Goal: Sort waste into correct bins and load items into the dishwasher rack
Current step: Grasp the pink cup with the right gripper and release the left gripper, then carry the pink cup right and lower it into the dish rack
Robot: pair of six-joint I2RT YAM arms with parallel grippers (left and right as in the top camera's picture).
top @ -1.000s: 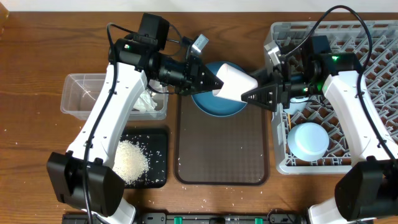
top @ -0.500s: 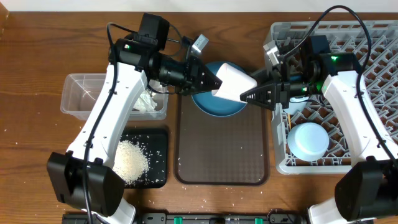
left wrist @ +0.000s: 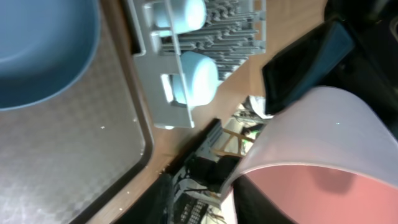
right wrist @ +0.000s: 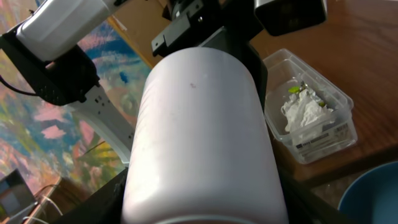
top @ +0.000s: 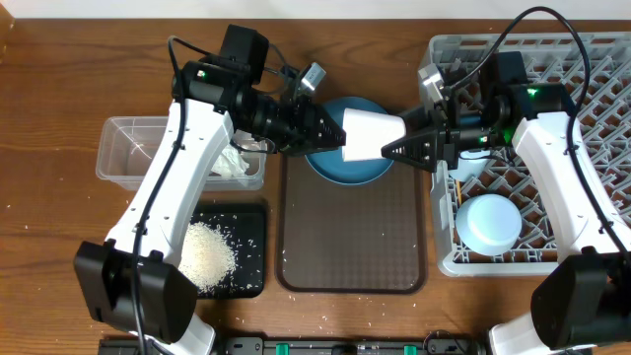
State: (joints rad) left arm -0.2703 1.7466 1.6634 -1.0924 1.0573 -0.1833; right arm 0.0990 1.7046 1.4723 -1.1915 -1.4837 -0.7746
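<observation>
Left pincer: opening at the mouth end of the pale pink cup, letting go of it; pink inside of the cup right up against this wrist's camera.

Right pincer: facing the left pincer, with only the cup between the two; jaws spread to either side of the cup's body in the right wrist view; holding it.

Pale pink cup: in the air, lying on its side, mouth toward the left pincer, other end at the right pincer's tips.

Blue plate: directly beneath both pincers, on the far end of the brown serving tray.

Dishwasher rack: behind the right pincer, under its arm; pale blue-white bowl inside, near the rack's front corner.

Clear tub: behind the left pincer, past its arm; crumpled white paper and a yellow-green wrapper inside.

Black tray: well apart from the left pincer, just in front of the tub; heap of white rice on it.
</observation>
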